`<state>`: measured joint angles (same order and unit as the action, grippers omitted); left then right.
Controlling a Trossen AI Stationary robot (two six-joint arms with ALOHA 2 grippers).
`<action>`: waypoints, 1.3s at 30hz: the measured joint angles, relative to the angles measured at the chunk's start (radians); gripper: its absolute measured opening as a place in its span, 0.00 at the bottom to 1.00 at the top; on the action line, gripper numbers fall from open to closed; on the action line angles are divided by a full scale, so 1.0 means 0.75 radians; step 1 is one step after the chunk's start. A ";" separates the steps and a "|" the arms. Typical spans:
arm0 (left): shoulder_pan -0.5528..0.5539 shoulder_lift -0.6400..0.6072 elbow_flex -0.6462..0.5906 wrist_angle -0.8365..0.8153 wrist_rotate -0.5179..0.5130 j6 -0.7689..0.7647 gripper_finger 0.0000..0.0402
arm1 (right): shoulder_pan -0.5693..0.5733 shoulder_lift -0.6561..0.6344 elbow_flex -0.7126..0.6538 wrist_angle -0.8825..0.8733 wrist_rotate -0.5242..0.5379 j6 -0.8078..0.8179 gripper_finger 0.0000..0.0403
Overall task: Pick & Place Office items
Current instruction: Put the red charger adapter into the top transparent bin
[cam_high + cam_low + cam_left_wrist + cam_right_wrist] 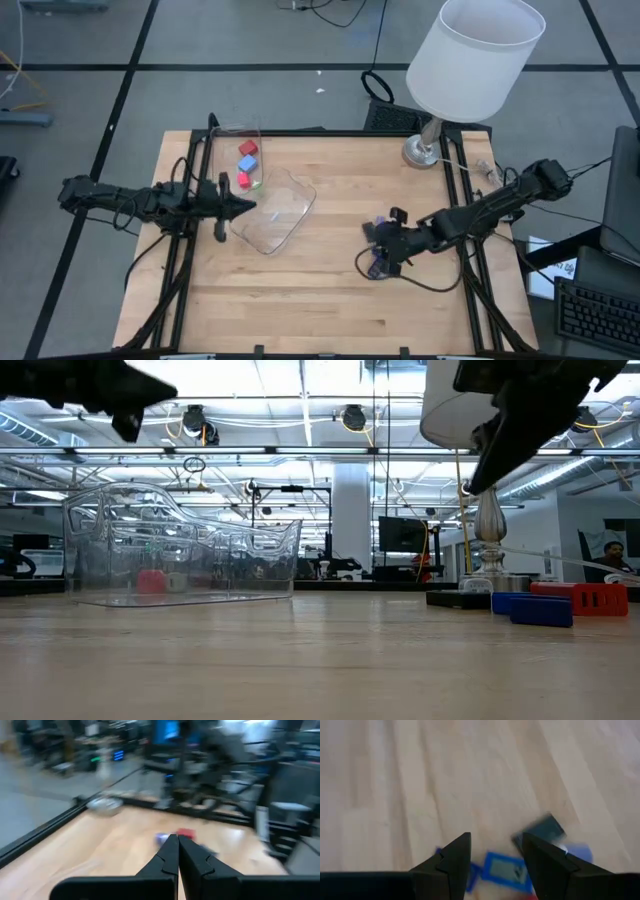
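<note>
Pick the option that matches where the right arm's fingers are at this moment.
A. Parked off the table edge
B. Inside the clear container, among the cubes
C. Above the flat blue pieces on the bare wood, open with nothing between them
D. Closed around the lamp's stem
C. The right gripper hangs over the flat blue pieces on the wood, its fingers apart and empty, far from the clear container.

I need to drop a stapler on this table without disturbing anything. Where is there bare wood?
The front strip of the table is bare. So is the middle, between the clear container and the right end effector. It is crowded around the blue pieces under that end effector and by the lamp.
</note>
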<state>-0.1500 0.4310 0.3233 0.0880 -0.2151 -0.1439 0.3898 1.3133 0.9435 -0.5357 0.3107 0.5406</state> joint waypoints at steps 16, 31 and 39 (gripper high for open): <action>-0.031 0.078 0.000 0.095 -0.008 0.077 0.13 | 0.007 -0.042 -0.069 -0.029 -0.134 0.183 0.53; -0.030 0.229 0.000 0.098 -0.039 0.037 0.28 | -0.025 0.024 -0.111 -0.436 -0.211 0.834 0.60; -0.030 0.246 0.000 0.100 -0.039 0.014 0.28 | -0.011 0.198 -0.120 -0.376 -0.237 0.873 0.60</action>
<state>-0.1726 0.6155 0.3231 0.1631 -0.2442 -0.1337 0.3817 1.4621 0.8538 -0.8176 0.1329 1.1951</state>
